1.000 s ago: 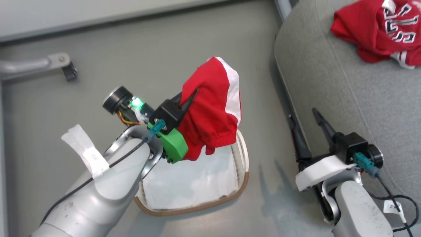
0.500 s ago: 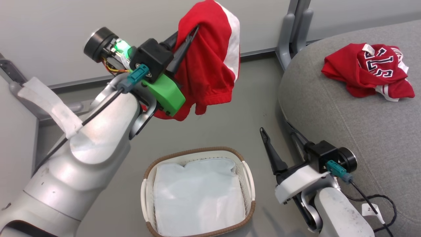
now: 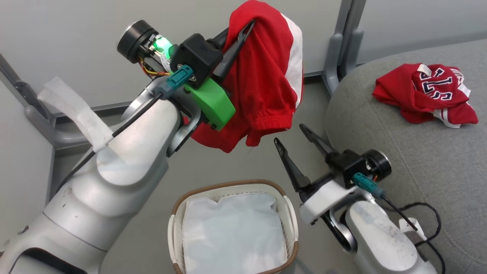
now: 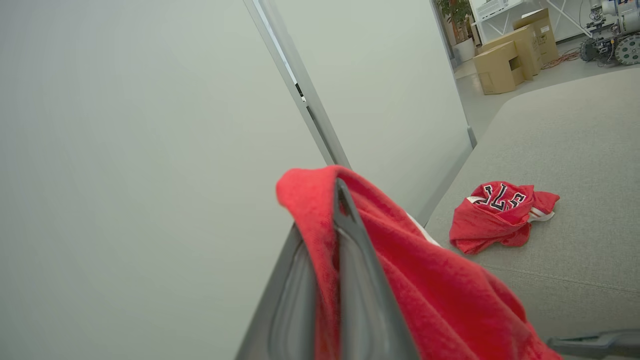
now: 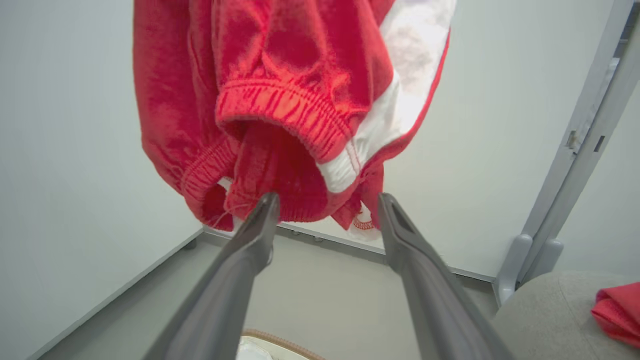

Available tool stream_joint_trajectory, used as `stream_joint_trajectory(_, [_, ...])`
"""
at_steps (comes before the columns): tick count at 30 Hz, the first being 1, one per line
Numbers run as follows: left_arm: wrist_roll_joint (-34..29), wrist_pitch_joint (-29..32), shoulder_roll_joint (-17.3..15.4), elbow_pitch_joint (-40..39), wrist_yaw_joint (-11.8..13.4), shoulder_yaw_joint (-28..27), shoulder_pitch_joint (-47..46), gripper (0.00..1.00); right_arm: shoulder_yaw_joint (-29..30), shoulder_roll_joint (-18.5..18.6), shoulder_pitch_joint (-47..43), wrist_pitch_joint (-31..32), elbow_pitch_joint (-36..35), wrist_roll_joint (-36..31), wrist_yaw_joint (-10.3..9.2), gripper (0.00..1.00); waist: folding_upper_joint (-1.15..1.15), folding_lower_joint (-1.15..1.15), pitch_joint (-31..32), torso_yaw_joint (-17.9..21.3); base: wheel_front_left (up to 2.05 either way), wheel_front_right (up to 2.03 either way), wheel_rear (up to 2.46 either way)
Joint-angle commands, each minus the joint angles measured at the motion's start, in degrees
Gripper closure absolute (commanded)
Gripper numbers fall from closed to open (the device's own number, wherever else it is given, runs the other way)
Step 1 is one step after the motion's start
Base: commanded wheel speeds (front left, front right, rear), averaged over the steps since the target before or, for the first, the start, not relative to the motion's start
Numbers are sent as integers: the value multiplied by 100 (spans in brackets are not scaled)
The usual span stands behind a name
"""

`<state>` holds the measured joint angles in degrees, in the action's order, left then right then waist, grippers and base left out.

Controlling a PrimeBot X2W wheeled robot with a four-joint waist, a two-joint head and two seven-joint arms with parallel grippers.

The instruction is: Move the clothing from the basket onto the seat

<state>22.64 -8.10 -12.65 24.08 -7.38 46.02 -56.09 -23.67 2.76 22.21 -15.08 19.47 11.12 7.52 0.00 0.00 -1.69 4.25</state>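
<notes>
My left gripper (image 3: 249, 24) is shut on a red garment with white trim (image 3: 266, 87), held high above the floor; its folds drape over the fingers (image 4: 350, 280) in the left wrist view. The right gripper (image 3: 291, 135) stands open just below the hanging hem (image 5: 285, 110), fingers pointing up at it, not touching. The second red garment, with lettering (image 3: 426, 93), lies crumpled on the grey seat (image 3: 399, 160), also seen as a red heap (image 4: 500, 215). The white basket (image 3: 290, 217) with a brown rim sits on the floor below, holding its white liner (image 3: 234, 236).
Pale partition walls and a grey metal post (image 3: 342, 42) stand behind. A black cable (image 3: 430, 224) hangs from my right arm in front of the seat. Cardboard boxes (image 4: 515, 60) sit far off across the room.
The head camera has tilted up since a second ago. The left gripper has lifted the garment out of the basket. The right gripper has risen under the hem.
</notes>
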Motion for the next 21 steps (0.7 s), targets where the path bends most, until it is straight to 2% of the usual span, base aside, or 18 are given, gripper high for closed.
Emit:
stream_joint_trajectory(1, [46,25,30,-60,7,9,-24,100,53,23,191,-14,55,-432,-6,0,0,0,17,-35,0,0,0])
stream_joint_trajectory(8, [70,65,77,-276,31,117,69,100,350,22,573,-14,106,-925,-6,0,0,0,35,-121,0,0,0])
stream_joint_trajectory(16, [152,24,15,-470,81,198,366,100,408,22,779,-14,121,-789,-6,0,0,0,59,-155,0,0,0])
stream_joint_trajectory(18, [215,15,-16,-478,118,204,525,100,343,22,781,-14,179,-739,-6,62,0,0,61,-149,0,0,0])
stream_joint_trajectory(20, [314,-13,-20,-487,189,186,730,100,312,22,790,-14,198,-676,-6,100,0,0,58,-140,0,0,0])
stream_joint_trajectory(21, [352,-30,-16,-491,213,185,824,100,291,23,795,-14,212,-652,-6,100,0,0,52,-137,0,0,0])
